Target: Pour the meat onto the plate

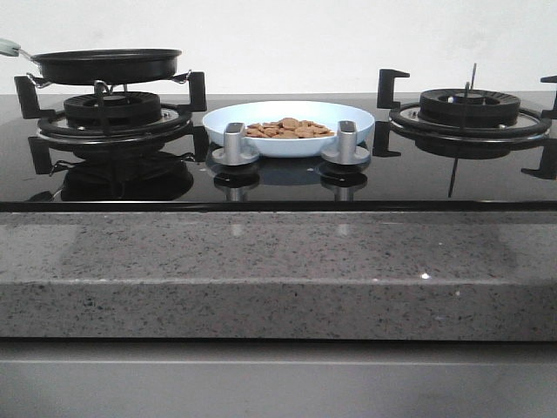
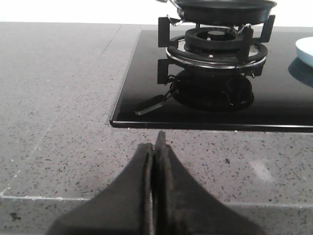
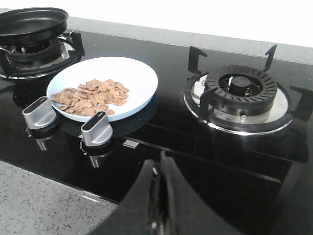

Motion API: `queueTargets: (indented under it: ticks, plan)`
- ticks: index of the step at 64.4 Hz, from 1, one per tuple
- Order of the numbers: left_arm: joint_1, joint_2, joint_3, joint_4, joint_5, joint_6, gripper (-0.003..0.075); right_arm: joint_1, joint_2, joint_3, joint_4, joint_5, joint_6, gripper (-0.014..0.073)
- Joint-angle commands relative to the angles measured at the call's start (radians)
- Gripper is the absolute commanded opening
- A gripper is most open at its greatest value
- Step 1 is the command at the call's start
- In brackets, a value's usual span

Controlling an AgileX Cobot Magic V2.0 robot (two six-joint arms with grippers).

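- We find the meat [image 1: 288, 129] heaped in the pale-blue plate [image 1: 357, 117], which sits on the black glass hob [image 1: 418, 178] between the two burners — we judge the pour done.
- The black frying pan [image 1: 104, 64] rests on the left burner [image 1: 113, 111], apparently empty in the right wrist view.
- Left pincer [image 2: 153, 147]: fingers pressed together, holding nothing, hanging over the grey counter [image 2: 58, 98] short of the hob — clear of the pan.
- Right pincer [image 3: 159, 169]: fingers together, empty, above the hob's front edge.
- Two silver knobs [image 1: 233, 144] stand just in front of the plate; the right burner [image 1: 470, 109] is bare. Nothing blocks either arm.
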Motion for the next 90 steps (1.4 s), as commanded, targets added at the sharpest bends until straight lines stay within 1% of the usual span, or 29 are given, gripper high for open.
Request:
queueTargets:
  ticks: [1, 48, 52, 61, 64, 68, 76, 79, 83, 90]
  plan:
    - [0.004, -0.016, 0.006, -0.013, -0.085, -0.007, -0.002, -0.001, -0.003, -0.029, 0.004, -0.076, -0.01, -0.006]
    - [0.004, -0.016, 0.006, -0.013, -0.085, -0.007, -0.002, 0.004, -0.004, -0.027, 0.004, -0.076, -0.01, -0.006]
    - [0.004, -0.016, 0.006, -0.013, -0.085, -0.007, -0.002, 0.01, -0.004, -0.022, 0.0, -0.105, -0.01, -0.006]
    - [0.004, -0.016, 0.006, -0.013, -0.085, -0.007, -0.002, 0.007, -0.034, 0.035, -0.025, -0.245, 0.003, -0.006]
    - [0.004, -0.016, 0.006, -0.013, -0.085, -0.007, -0.002, -0.002, -0.06, 0.067, -0.056, -0.281, 0.028, -0.006]
    - [0.004, -0.016, 0.006, -0.013, -0.085, -0.007, -0.002, -0.031, -0.106, 0.115, -0.121, -0.296, 0.103, -0.006]
    - [0.004, -0.016, 0.006, -0.013, -0.085, -0.007, -0.002, -0.13, -0.223, 0.236, -0.24, -0.295, 0.323, -0.006]
    - [0.004, -0.016, 0.006, -0.013, -0.085, -0.007, -0.002, -0.173, -0.28, 0.281, -0.261, -0.295, 0.376, -0.006]
    - [0.004, -0.016, 0.006, -0.013, -0.085, -0.007, -0.002, -0.204, -0.349, 0.343, -0.278, -0.294, 0.391, -0.006]
    - [0.004, -0.016, 0.006, -0.013, -0.085, -0.007, -0.002, -0.212, -0.453, 0.433, -0.313, -0.281, 0.391, -0.006]
